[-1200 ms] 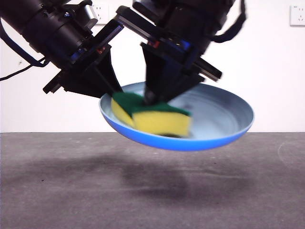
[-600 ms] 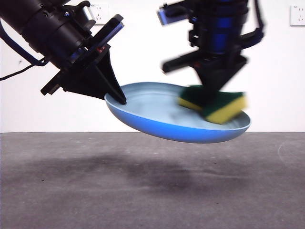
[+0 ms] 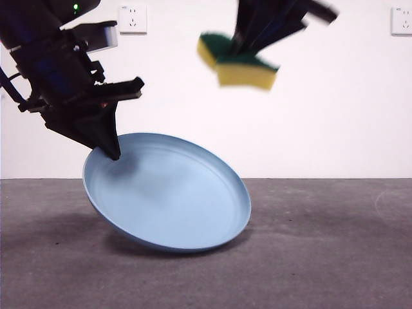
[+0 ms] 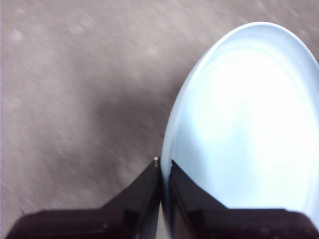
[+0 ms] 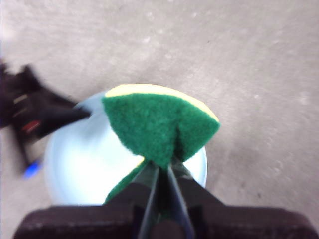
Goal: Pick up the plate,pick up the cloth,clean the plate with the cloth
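Observation:
The light-blue plate (image 3: 167,196) is tilted steeply, its lower rim on or just above the grey table, its inside facing the camera. My left gripper (image 3: 112,153) is shut on its upper left rim; the left wrist view shows both jaws pinching the plate's (image 4: 249,129) edge at my left gripper (image 4: 164,167). The cloth, a yellow sponge with a green top (image 3: 241,64), hangs high above the plate, folded in my right gripper (image 3: 248,48). In the right wrist view the cloth (image 5: 159,122) is squeezed by my right gripper (image 5: 163,172), with the plate (image 5: 84,154) far below.
The grey table (image 3: 322,257) spreads to the right of the plate. A white wall behind carries sockets (image 3: 132,18) at upper left and upper right (image 3: 402,20). The left arm (image 5: 35,117) shows in the right wrist view beside the plate.
The right gripper lifted the cloth off the plate and up high. The left gripper lowered and tipped the plate from near level in the air to steeply tilted by the table.

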